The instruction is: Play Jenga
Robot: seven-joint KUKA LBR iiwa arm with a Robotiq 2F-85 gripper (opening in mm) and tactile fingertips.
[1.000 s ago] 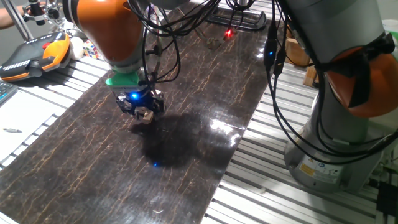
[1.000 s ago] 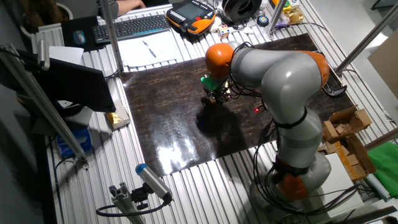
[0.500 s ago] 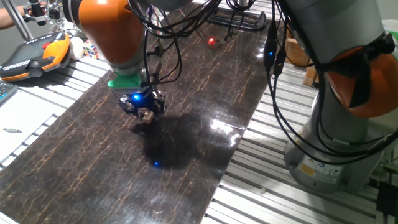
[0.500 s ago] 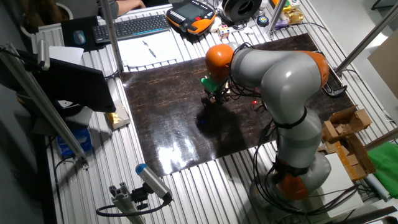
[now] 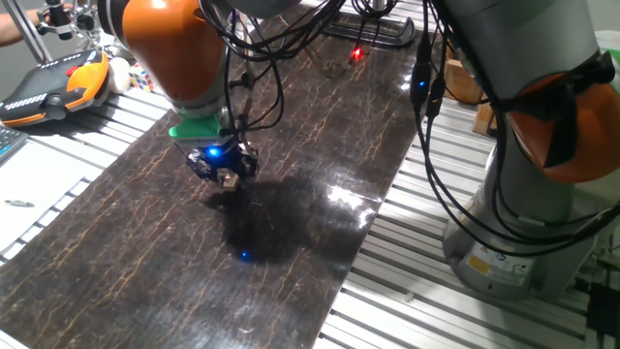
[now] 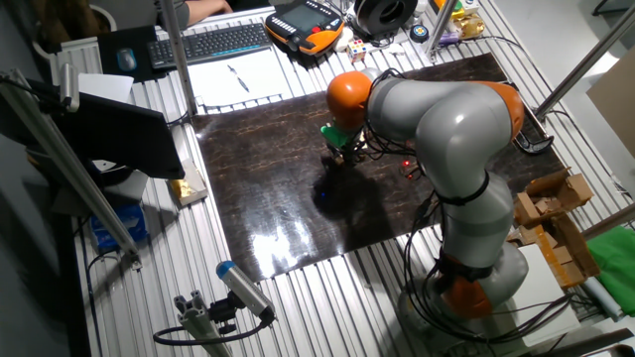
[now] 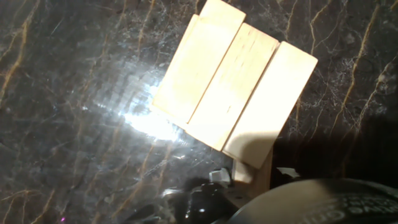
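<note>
In the hand view, three pale wooden Jenga blocks [image 7: 233,81] lie side by side as the top layer of a stack on the dark marble-patterned mat. A further pale block [image 7: 256,167] sticks out from under the layer at the lower edge, by the gripper. In one fixed view my gripper [image 5: 225,174] hangs low over the mat with a pale block [image 5: 230,180] between its fingers. The layer is hidden there. In the other fixed view the gripper [image 6: 340,154] sits near the mat's middle.
An orange teach pendant [image 5: 48,82] and a multicoloured cube [image 6: 355,47] lie beyond the mat's far edge, by a keyboard [image 6: 213,42]. The arm's base [image 5: 523,213] and hanging cables [image 5: 431,116] stand at the mat's right side. Cardboard pieces [image 6: 551,213] lie off the mat.
The gripper has shifted very slightly to the right and down with the block still in it. A red light spot on the far mat has wandered.
</note>
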